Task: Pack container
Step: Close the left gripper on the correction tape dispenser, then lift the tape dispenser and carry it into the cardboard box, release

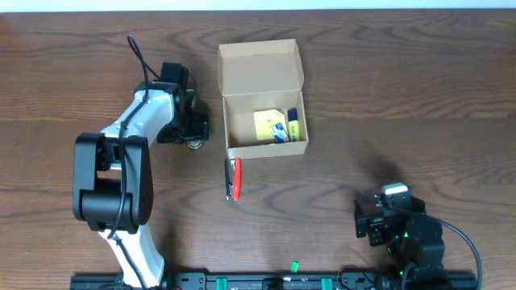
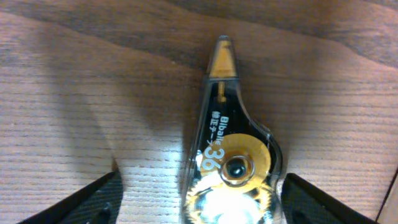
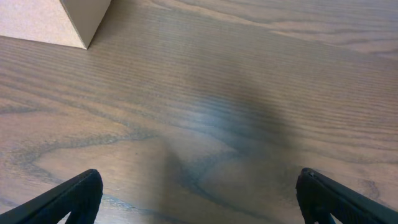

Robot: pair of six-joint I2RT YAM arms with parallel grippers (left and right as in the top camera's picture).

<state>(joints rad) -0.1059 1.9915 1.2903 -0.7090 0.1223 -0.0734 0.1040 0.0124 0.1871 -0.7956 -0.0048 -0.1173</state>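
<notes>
Container (image 1: 260, 68) sits mid-bench, toward the far side, with its flap lid open toward the far edge. Inside, in the right half:
- a yellow sticky pad (image 1: 268, 121)
- something small and blue (image 1: 280, 135) at the pad's near corner, can't tell what it is
- a yellow-and-black marker-like item (image 1: 294, 122) by the right wall

A red-and-black stick-shaped item (image 1: 232, 179) lies on the bench (image 1: 387, 97), just near of the container's front-left corner.

Left claw (image 2: 202, 180) is low, just left of the container, with its jaws apart. It straddles a correction tape dispenser (image 2: 230, 143) lying flat, nose pointing away from the wrist. One finger (image 2: 329, 202) is just beside the shell and the other stands off it. Not clamped, as far as I can see.

Right claw (image 3: 202, 190) is at the near right, well apart from the container. Its jaws are spread wide over the bench with nothing between them. Its camera catches only a corner of the container at top left.
</notes>
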